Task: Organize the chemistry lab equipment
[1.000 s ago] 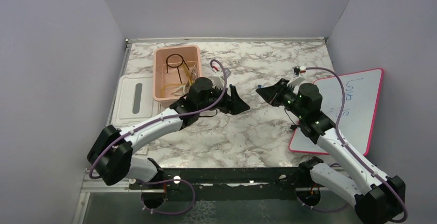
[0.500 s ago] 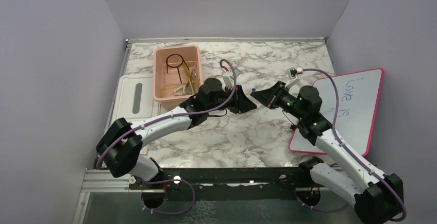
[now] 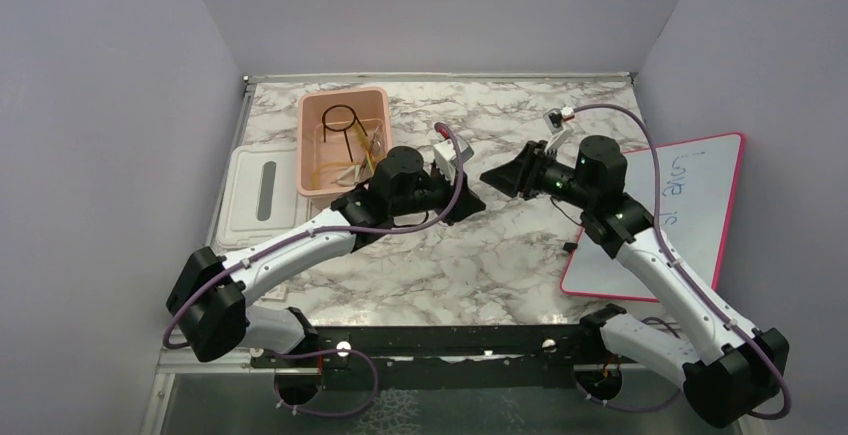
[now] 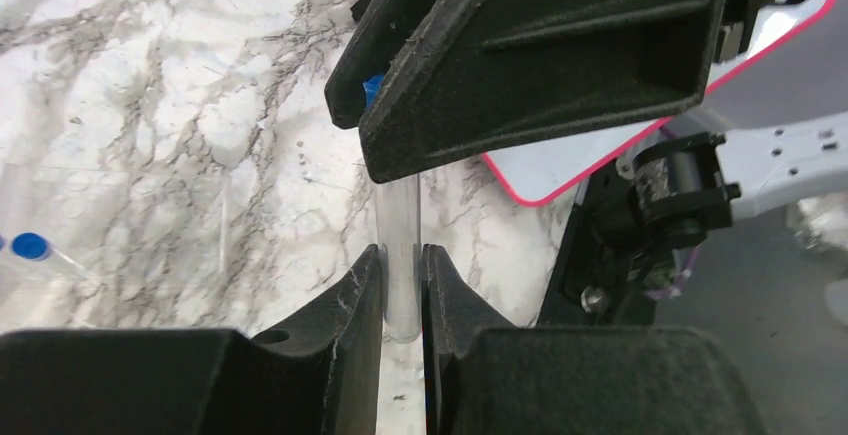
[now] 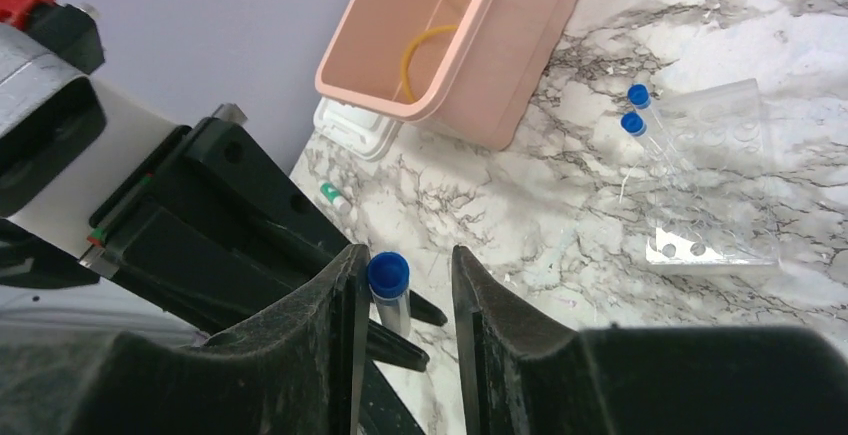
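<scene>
My left gripper (image 4: 403, 267) is shut on the lower end of a clear test tube (image 4: 401, 225) with a blue cap (image 5: 388, 275), held above the marble table. My right gripper (image 5: 405, 267) faces it with its jaws apart around the capped end; the cap rests against one finger and there is a gap to the other. In the top view the left gripper (image 3: 470, 203) and right gripper (image 3: 488, 175) meet at mid-table. The pink tub (image 3: 305, 145) holds the black wire ring (image 3: 341, 117), tan tubing and metal tools.
A clear tube rack (image 5: 712, 180) with two blue-capped tubes (image 5: 633, 110) lies on the table right of the tub (image 5: 500, 65). The tub's white lid (image 3: 250, 195) lies to its left. The pink-framed whiteboard (image 3: 690, 205) lies at the right edge.
The two grippers have come together at mid-table. The left gripper reached right, then drew back slightly. The right gripper moved left and a little towards the back.
</scene>
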Available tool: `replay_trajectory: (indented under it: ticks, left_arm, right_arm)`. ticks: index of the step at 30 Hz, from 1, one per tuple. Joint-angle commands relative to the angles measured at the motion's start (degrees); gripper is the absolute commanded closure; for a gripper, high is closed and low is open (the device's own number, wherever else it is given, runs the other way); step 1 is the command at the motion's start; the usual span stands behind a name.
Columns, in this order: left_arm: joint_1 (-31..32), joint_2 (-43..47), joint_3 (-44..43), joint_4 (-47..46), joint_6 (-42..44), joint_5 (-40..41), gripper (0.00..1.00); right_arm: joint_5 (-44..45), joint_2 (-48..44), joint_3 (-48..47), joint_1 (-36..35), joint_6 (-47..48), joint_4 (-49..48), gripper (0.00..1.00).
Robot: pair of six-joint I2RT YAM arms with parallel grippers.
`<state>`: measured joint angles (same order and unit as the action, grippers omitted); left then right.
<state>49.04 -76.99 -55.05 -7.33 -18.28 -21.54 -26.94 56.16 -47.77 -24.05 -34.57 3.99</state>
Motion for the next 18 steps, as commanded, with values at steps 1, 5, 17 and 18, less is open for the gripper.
replay_trajectory:
  ticks: [1,5,17,18]
  left_arm:
    - [0.51,3.55,-2.04,5.7,12.49,-1.51,0.86]
    - [0.63,4.46,-2.1,6.68,14.67,-0.42,0.86]
    - [0.71,3.58,-4.18,9.82,15.73,0.77,0.86]
    - [0.71,3.47,-4.45,10.19,15.81,0.95,0.86]
  right_arm:
    - [-5.34,1.15,-2.94,-0.03,6.26,8.0,0.61]
    - [-7.12,1.47,-4.45,-0.01,7.14,9.57,0.69]
    - [-14.72,3.29,-6.44,-0.03,8.88,10.86,0.78]
    - [-15.03,3.44,-6.48,-0.04,8.9,10.86,0.78]
